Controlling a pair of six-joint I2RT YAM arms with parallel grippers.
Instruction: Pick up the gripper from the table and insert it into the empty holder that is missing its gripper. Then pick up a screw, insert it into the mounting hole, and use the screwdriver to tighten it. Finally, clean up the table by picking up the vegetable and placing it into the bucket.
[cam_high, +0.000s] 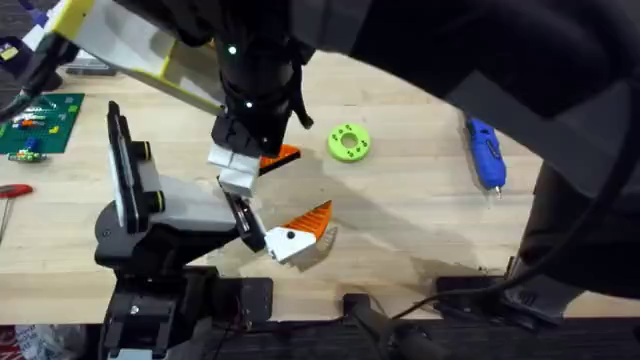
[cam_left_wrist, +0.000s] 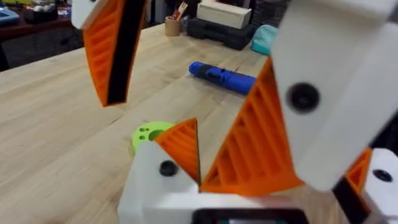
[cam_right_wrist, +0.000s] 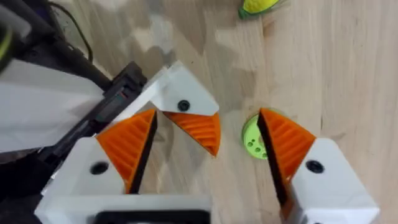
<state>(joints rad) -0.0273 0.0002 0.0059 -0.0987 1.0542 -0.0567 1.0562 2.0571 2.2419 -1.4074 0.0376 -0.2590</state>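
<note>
The gripper (cam_high: 292, 240), a white block with a black dot and an orange ribbed pad, sits at the end of the black rail of the holder (cam_high: 185, 205). My right gripper (cam_high: 245, 160) hangs above it. In its wrist view the right gripper (cam_right_wrist: 208, 113) is open, straddling the gripper (cam_right_wrist: 183, 106) without touching it. My left gripper (cam_left_wrist: 273, 146) is open, with a large white-and-orange finger close in front of it. The blue screwdriver (cam_high: 487, 155) lies far right. A yellow vegetable (cam_right_wrist: 258, 6) lies on the table. The bucket and screws are out of view.
A lime-green disc (cam_high: 348, 142) lies mid-table between the holder and the screwdriver. A green circuit board (cam_high: 40, 125) and a red-handled tool (cam_high: 12, 190) lie at the left edge. Boxes and a tan cup (cam_left_wrist: 173, 26) holding tools stand at the far end.
</note>
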